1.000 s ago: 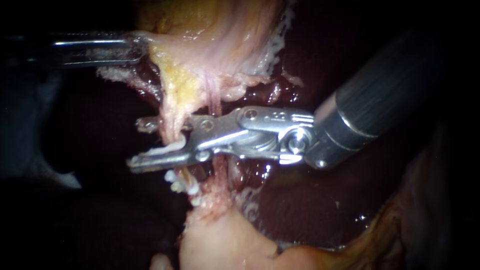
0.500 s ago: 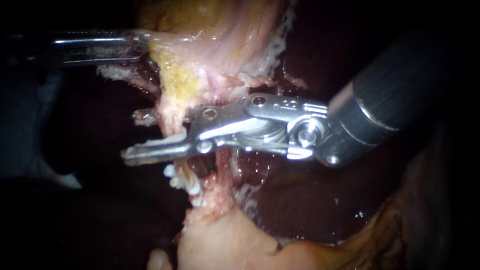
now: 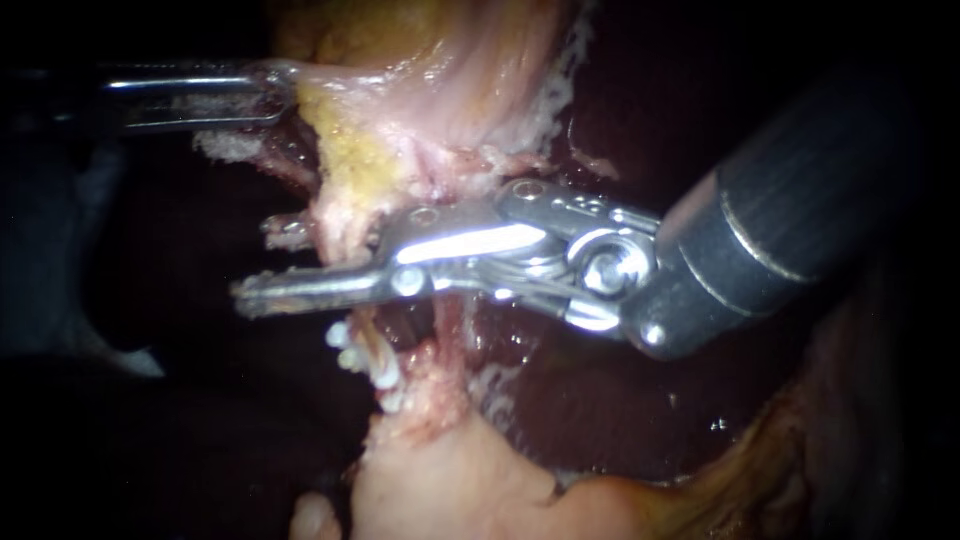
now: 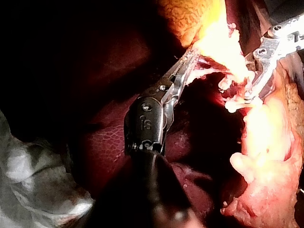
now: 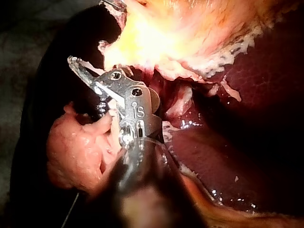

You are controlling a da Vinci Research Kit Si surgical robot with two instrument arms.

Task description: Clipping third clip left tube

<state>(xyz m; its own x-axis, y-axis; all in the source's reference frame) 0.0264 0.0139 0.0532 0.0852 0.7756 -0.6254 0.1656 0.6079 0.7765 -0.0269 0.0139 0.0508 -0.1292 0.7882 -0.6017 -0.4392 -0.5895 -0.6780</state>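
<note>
Right instrument [image 3: 262,262]: jaws parted astride the left tube [image 3: 336,232]. Left instrument [image 3: 283,92] clamps pale tissue [image 3: 430,110]. Glistening liver [image 3: 600,410] behind (surroundings dark).

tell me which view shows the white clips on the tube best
The endoscope view: the white clips lie unobstructed, in a row along the tube. The left wrist view shows them side-on as a small bunched cluster. The right wrist view barely shows them; they are mostly hidden.
</note>
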